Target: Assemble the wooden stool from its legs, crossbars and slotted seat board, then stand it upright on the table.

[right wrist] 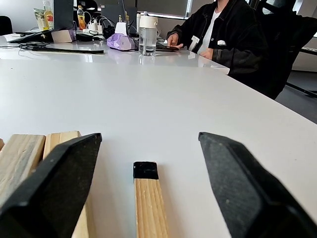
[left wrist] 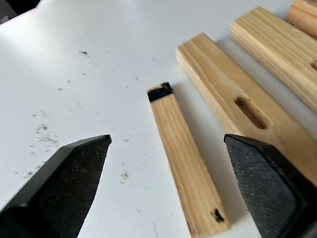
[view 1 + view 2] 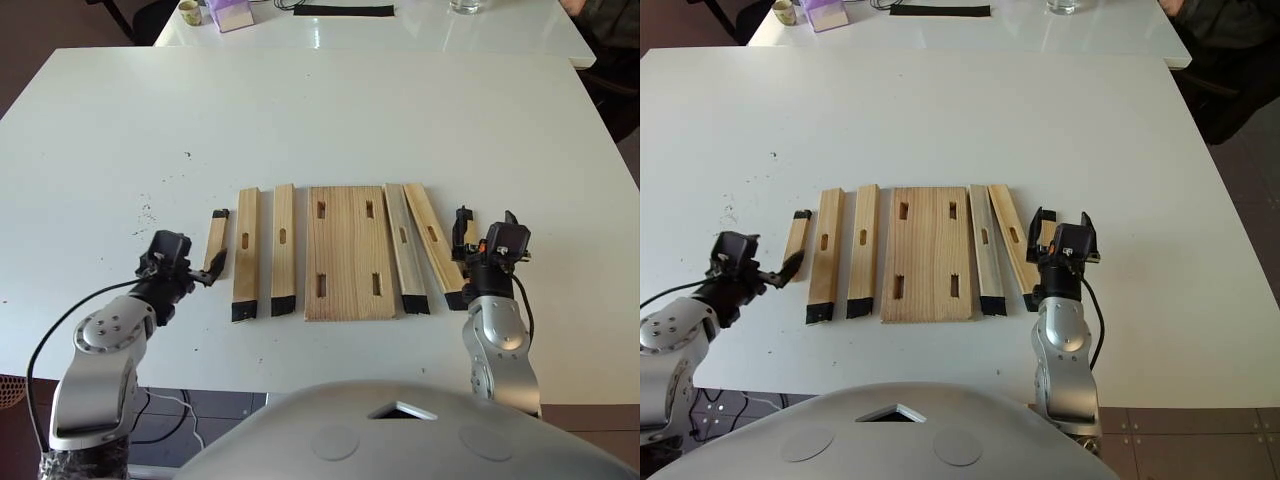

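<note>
Parts are lying flat in a row on the table (image 3: 300, 120). The slotted seat board (image 3: 347, 252) is sitting in the middle, with two legs (image 3: 247, 253) at its 9 o'clock and two more legs (image 3: 433, 243) at its 3 o'clock. One short crossbar (image 3: 216, 243) is lying beyond the 9 o'clock pair, and a second crossbar (image 1: 148, 203) beyond the 3 o'clock pair.

I am holding the left tool (image 3: 207, 272) wide open and empty, its fingers straddling the near end of the left crossbar without touching it. The right tool (image 3: 486, 225) is also gaping wide and gripping nothing, and the second crossbar is running between its fingers.

Judging the crossbars: light, rigid softwood, smooth-faced, unlikely to crush or flex. They are thin and lying flush on the table, so I am expecting the fingertips to scrape the surface. I am planning to pinch across the narrow width near mid-length, keeping the black-tipped ends free for the leg slots.
</note>
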